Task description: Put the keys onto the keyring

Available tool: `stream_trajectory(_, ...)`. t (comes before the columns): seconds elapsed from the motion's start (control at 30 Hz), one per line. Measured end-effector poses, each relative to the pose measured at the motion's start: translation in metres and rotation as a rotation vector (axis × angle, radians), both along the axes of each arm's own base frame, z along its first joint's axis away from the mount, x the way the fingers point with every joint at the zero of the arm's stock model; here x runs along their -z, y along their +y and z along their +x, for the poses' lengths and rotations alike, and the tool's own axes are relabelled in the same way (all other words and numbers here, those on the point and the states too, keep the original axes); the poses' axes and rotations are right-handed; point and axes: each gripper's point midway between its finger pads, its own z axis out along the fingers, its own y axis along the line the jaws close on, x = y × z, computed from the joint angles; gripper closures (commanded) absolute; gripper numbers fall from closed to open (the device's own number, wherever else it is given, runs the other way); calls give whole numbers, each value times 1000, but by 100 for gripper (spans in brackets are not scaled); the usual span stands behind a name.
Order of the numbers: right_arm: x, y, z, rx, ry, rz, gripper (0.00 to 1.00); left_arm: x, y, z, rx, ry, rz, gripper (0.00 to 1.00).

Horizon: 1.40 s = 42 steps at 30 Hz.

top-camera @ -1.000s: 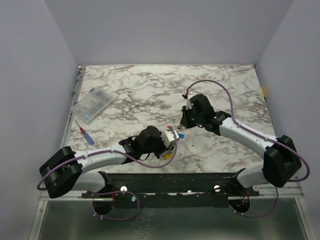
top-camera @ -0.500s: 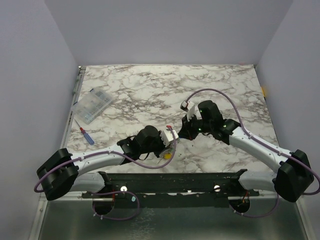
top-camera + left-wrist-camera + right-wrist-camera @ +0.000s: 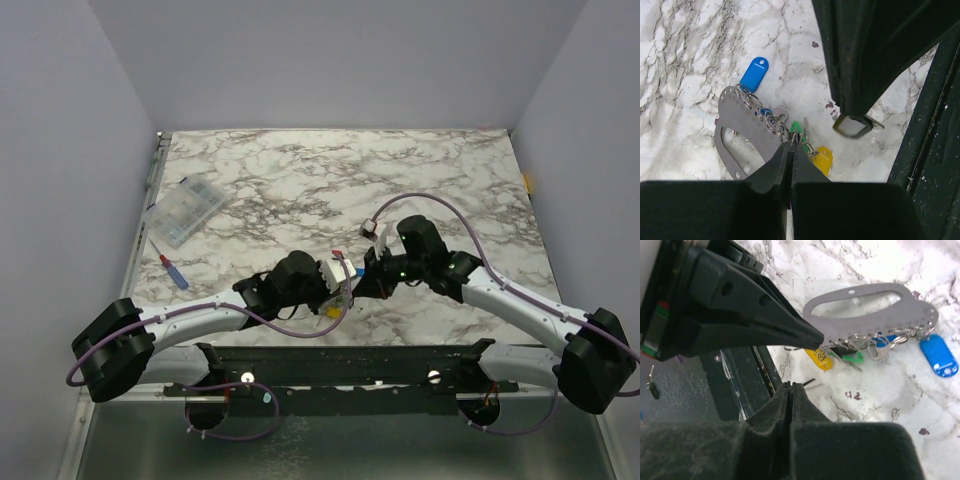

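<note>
Grippers both clamped: L gripper point(image 3: 790, 150) pinches grey ring plate point(image 3: 732, 125) at ring edge; R gripper point(image 3: 790, 386) just beside, holding a small key.

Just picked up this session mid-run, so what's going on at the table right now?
The left pincer is shut on one of the small rings strung along a flat grey metal plate, by the green tag and yellow tag. A blue tag hangs further along. The right pincer is shut too, poised close beside that spot, holding a small key.
</note>
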Motion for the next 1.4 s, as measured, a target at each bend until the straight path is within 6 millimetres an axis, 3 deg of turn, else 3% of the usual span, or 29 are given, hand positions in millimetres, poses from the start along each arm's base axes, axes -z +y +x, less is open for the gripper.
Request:
stream_trajectory(0.17,4,-3,-5,36,34,19,99,0,0,0,1,0,-1,100)
stream_trajectory(0.7,17,14,8,110,62,136,99,-12,-4,1,-13,-11,-65,100)
stream_trajectory(1.4,36,6,10,167,52,127,99,-16,-6,1,-17,-17,-97,100)
